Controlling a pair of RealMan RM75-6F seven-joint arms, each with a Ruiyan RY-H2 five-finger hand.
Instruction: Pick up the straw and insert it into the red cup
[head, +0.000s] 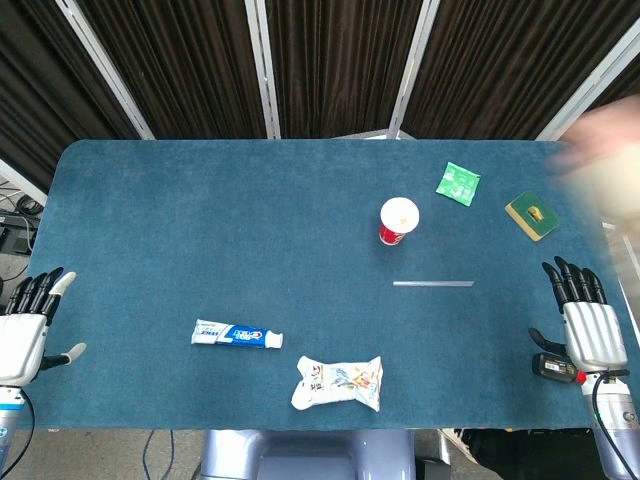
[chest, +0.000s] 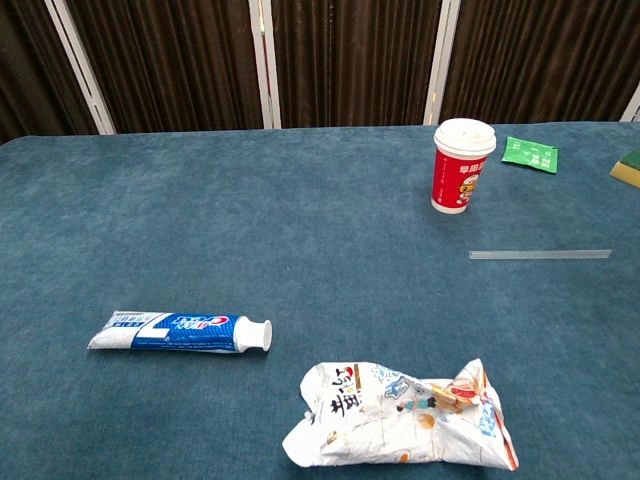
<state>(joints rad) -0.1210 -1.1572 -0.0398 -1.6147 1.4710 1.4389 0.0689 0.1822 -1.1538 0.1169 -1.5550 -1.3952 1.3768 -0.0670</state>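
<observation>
Head view: the straw (head: 433, 283) lies crosswise just before the cup (head: 398, 221), nearer the right hand (head: 588, 322); both it and the left hand (head: 28, 322) are released.

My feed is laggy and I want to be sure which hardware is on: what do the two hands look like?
Only the head view shows them. The left hand has a pale silver-white palm shell and black fingers with lighter tips. The right hand has the same silver shell, ribbed on its back, and black fingers. A dark block with a red spot sits beside its wrist, where a black cable trails.
</observation>
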